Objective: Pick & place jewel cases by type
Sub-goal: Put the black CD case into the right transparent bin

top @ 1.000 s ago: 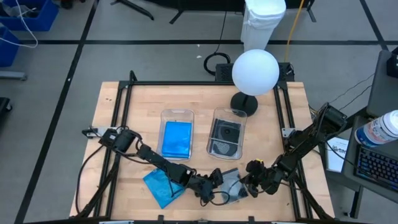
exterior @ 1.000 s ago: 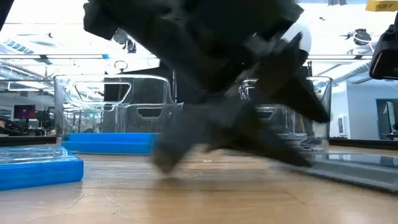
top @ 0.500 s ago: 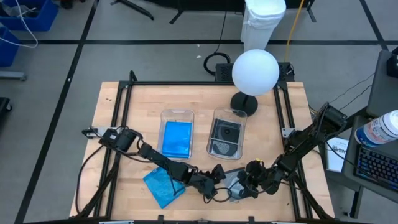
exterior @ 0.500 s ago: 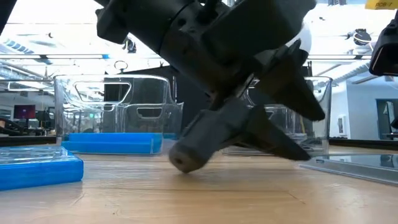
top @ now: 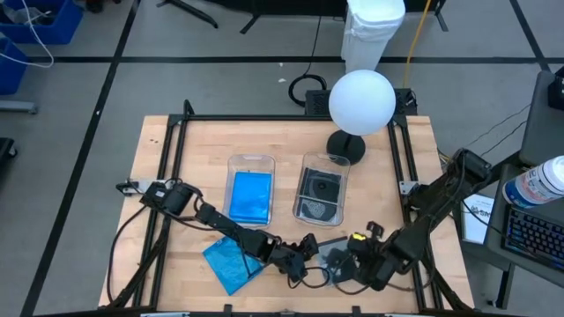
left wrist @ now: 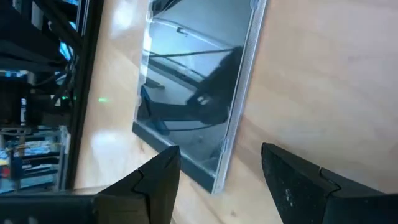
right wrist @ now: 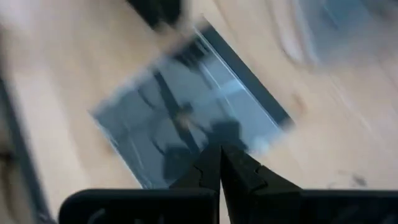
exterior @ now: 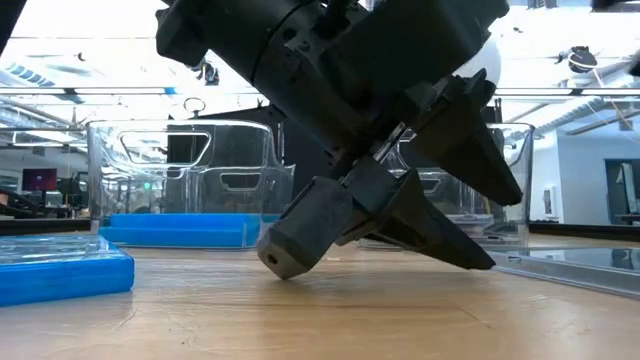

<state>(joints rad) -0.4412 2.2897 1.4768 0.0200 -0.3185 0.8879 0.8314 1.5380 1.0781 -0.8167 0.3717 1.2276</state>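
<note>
High view first: compared with a second ago, the right gripper [top: 344, 271] has lifted and still hangs over the grey jewel case [top: 333, 261], while the left gripper [top: 307, 261] has barely shifted, sitting just left of that case. The blue jewel case [top: 231, 261] on the table hasn't moved.

Left wrist view shows the left one's fingers [left wrist: 158, 180] spread wide, with the corner of the clear/dark case [left wrist: 193, 106] right between them but not pinched. Right wrist view has the right fingers [right wrist: 219, 168] pressed together, holding nothing, with the case [right wrist: 186, 118] right below, blurry.

Other cases are already sorted: a blue one lies in the left bin [top: 251, 165], and disc-showing ones in the right bin [top: 322, 162], both mid-frame.

Surface is a light wood table [top: 159, 150] with a black frame. A white globe lamp [top: 361, 101] stands at the upper right, grey floor with dark lines all around. Low view mostly shows the dark gripper [exterior: 350, 225] near the wood.
</note>
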